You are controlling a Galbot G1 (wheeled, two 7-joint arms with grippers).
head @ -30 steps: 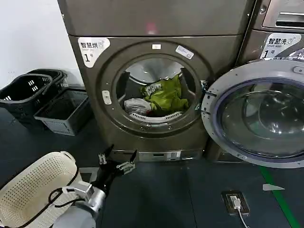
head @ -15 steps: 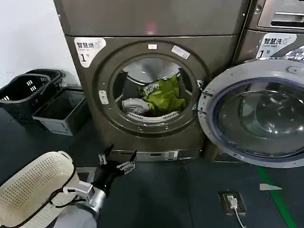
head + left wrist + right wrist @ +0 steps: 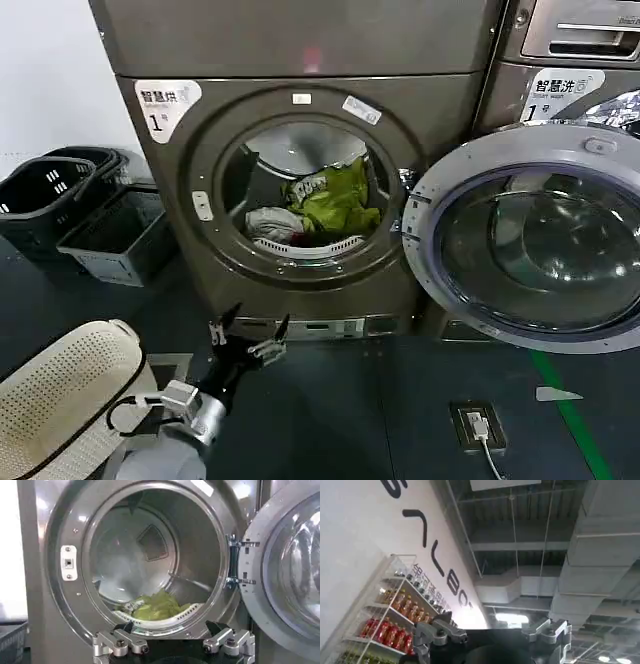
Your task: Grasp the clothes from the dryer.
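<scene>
Standing apart with nothing between them, the fingers (image 3: 221, 325) of the left gripper (image 3: 247, 338) hang low in front of the dryer (image 3: 300, 170), close to its base panel. In the head view the clothes (image 3: 318, 205) lie at about one o'clock from this gripper, well apart from it, higher and deeper, inside the drum behind the round porthole. A yellow-green garment (image 3: 335, 200) with white print is on top, and a pale grey-white garment (image 3: 272, 224) lies just beside it at nine o'clock, touching it. In the left wrist view the gripper (image 3: 172, 642) is seen from behind, and the yellow-green cloth (image 3: 155, 607) rests on the drum floor at twelve o'clock from the open fingers, past the door ring.

The dryer door (image 3: 525, 235) is swung wide open toward three o'clock. At eight o'clock from the gripper a cream perforated basket (image 3: 65, 395) sits beside the left arm. Dark baskets (image 3: 75, 210) stand on the floor at ten o'clock, next to the machine.

The right gripper (image 3: 492, 635) points up toward a ceiling with ducts, away from the work; its fingers are spread and hold nothing.
</scene>
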